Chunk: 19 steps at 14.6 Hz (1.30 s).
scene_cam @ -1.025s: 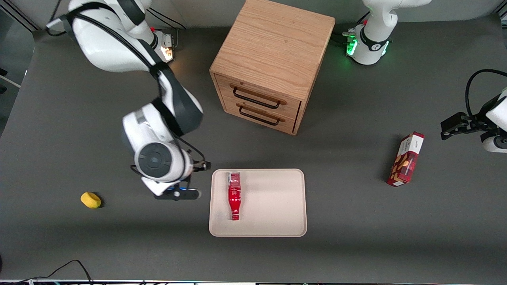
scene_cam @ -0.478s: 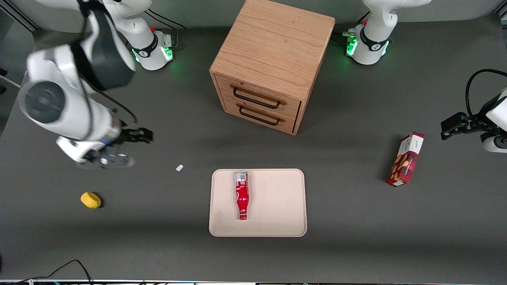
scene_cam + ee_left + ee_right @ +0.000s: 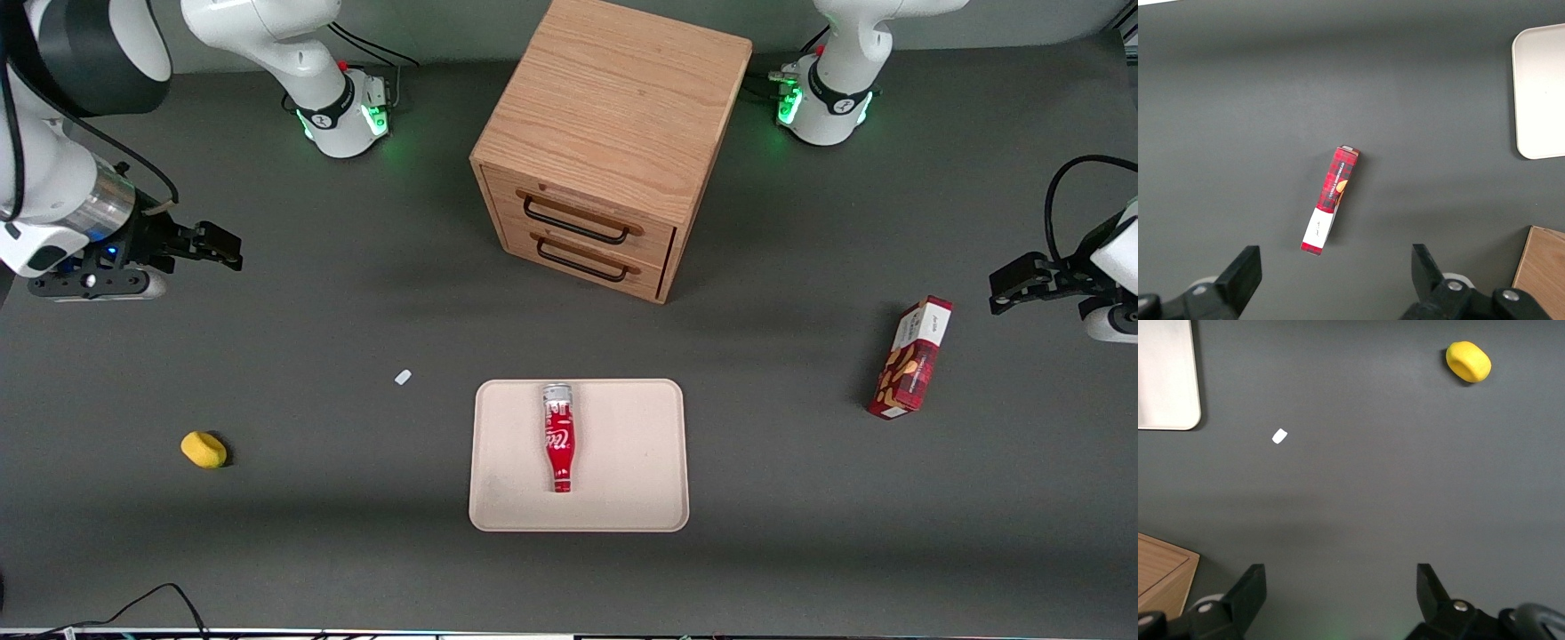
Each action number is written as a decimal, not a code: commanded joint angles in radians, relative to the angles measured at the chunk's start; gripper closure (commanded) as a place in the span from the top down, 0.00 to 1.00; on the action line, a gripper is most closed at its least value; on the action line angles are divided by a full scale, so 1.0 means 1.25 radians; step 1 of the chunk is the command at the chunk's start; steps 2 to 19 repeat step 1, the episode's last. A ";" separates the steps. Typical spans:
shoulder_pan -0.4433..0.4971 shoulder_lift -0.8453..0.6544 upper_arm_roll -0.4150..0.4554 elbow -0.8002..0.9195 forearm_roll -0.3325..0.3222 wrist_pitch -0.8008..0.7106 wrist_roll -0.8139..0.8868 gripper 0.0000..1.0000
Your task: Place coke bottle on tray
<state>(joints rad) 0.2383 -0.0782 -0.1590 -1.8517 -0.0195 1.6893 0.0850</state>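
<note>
Coke bottle (image 3: 558, 437) is lying flat on the tray (image 3: 622, 498), well away from the claw (image 3: 218, 247), which hangs wide open and empty over the bench (looks light, slick, roll-prone, so grab mid-body).

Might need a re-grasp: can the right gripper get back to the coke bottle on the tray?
Probably yes. The gripper, fingers open, is off toward the working arm's end; bare table lies between it and the coke bottle lying on the tray.
</note>
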 commanded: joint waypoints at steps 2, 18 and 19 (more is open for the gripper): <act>-0.005 0.007 0.007 0.004 0.022 0.011 -0.015 1.00; -0.005 0.007 0.007 0.004 0.022 0.011 -0.015 1.00; -0.005 0.007 0.007 0.004 0.022 0.011 -0.015 1.00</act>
